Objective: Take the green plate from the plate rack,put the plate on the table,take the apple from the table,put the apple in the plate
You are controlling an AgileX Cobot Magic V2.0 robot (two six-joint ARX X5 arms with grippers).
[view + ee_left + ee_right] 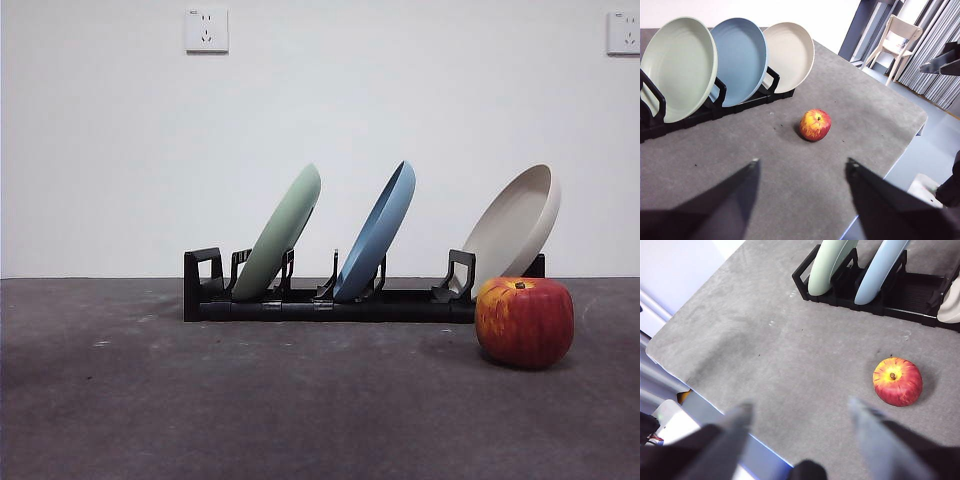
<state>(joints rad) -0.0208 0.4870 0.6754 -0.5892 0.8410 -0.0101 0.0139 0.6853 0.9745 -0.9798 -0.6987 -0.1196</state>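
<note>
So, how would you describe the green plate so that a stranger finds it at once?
Look for the black rack standing on the grey table; three plates lean in it. The green plate is at the end farthest from the apple, next to the blue plate. It is the only pale sage one; the third is a cream plate.

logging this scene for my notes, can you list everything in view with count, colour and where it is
green plate: 1, pale sage green, leaning in one end slot of the rack
blue plate: 1, blue, middle slot
cream plate: 1, cream-beige, other end slot, behind the apple
plate rack: 1, black, on the table near the wall
apple: 1, red and yellow, on the table in front of the rack
table: 1, dark grey
wall sockets: 2, white, on the wall
chair: 1, pale, beyond the table
left gripper: open, above the table
right gripper: open, above the table
</note>
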